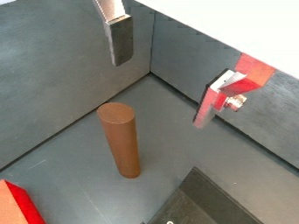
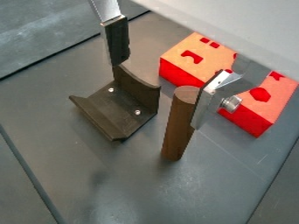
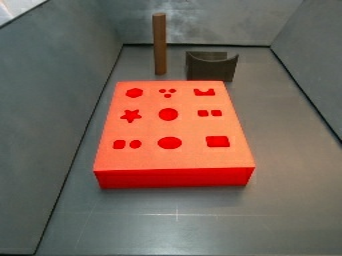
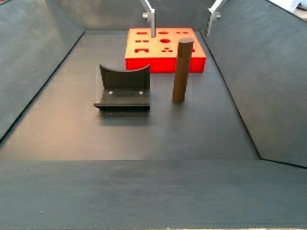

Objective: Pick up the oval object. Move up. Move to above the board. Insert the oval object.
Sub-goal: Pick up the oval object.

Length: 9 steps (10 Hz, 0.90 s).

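Note:
The oval object point(image 4: 182, 70) is a tall brown peg standing upright on the dark floor, seen also in both wrist views point(image 1: 121, 140) point(image 2: 177, 122) and at the far end in a side view point(image 3: 159, 45). The board point(image 3: 171, 130) point(image 4: 156, 49) is a flat bright red block with shaped holes in its top; it lies just beyond the peg and shows behind it point(image 2: 222, 79). My gripper point(image 4: 182, 13) hangs open above the peg, which stands free and is not held. One finger point(image 2: 114, 39) is well clear of the peg, and the other finger point(image 2: 211, 101) looks close beside its top.
The fixture point(image 4: 122, 88) stands on the floor beside the peg, also seen in a wrist view point(image 2: 117, 109) and a side view point(image 3: 211, 65). Grey walls enclose the floor on all sides; a corner of them point(image 1: 149, 70) lies close behind the gripper point(image 1: 163, 86).

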Tool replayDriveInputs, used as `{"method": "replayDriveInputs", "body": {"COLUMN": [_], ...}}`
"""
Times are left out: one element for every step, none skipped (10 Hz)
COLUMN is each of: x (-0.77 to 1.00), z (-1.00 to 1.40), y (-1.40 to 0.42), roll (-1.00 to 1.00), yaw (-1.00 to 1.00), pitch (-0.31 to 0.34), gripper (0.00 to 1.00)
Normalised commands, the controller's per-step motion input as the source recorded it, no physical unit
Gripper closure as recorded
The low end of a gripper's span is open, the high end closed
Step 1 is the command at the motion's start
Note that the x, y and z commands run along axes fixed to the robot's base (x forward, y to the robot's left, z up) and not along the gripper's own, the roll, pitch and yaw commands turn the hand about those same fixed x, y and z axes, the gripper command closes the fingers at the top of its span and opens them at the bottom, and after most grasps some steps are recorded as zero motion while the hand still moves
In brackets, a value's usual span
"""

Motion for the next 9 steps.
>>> {"method": "replayDriveInputs", "body": {"x": [-0.02,-0.01,0.00,0.00,0.00,0.00,0.00,0.00,0.00], "z": [0.00,0.00,0.00,0.00,0.00,0.00,0.00,0.00,-0.03], "y": [-0.03,-0.40,-0.21,-0.20,-0.20,-0.19,-0.14,-0.05,-0.01], "roll": [0.00,-0.01,0.00,0.00,0.00,0.00,-0.01,-0.02,-0.03], "yaw": [0.00,-0.70,-0.93,-0.94,-0.94,-0.95,-0.98,-1.00,-1.00], "pitch": [0.000,-0.033,-0.003,-0.003,0.000,0.000,-0.003,-0.020,-0.031], "gripper": [0.00,0.00,0.00,0.00,0.00,0.00,0.00,0.00,0.00]}}
